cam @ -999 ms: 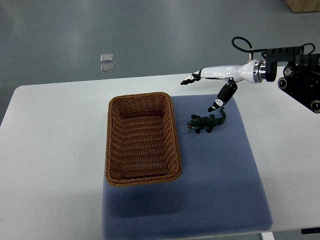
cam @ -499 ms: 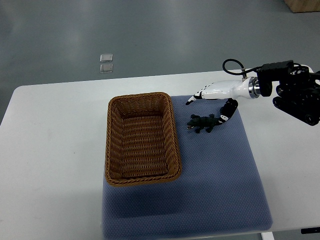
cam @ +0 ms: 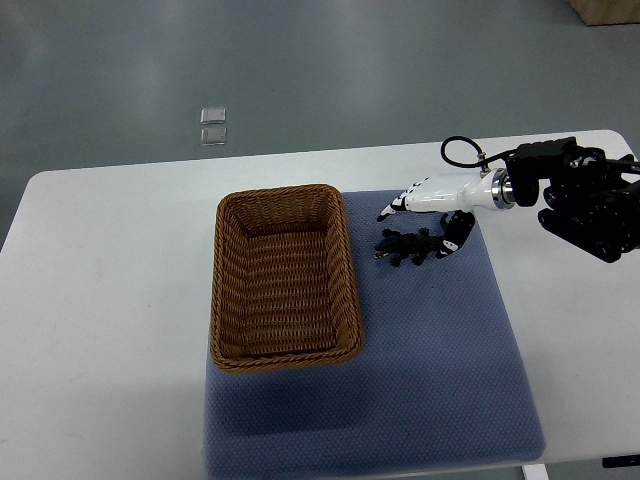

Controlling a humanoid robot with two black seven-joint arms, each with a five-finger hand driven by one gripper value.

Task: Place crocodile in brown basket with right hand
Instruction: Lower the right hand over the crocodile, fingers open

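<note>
A blue mat is seen nearest, with the brown basket set on its left part. The toy crocodile lies on the mat just right of the basket. The right hand is spread wide over it, holding nothing. If the hand is closed near the tail, the crocodile could be pinched loosely and dropped short of the rim.

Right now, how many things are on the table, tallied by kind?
brown basket: 1
crocodile: 1
blue mat: 1
Total: 3
</note>
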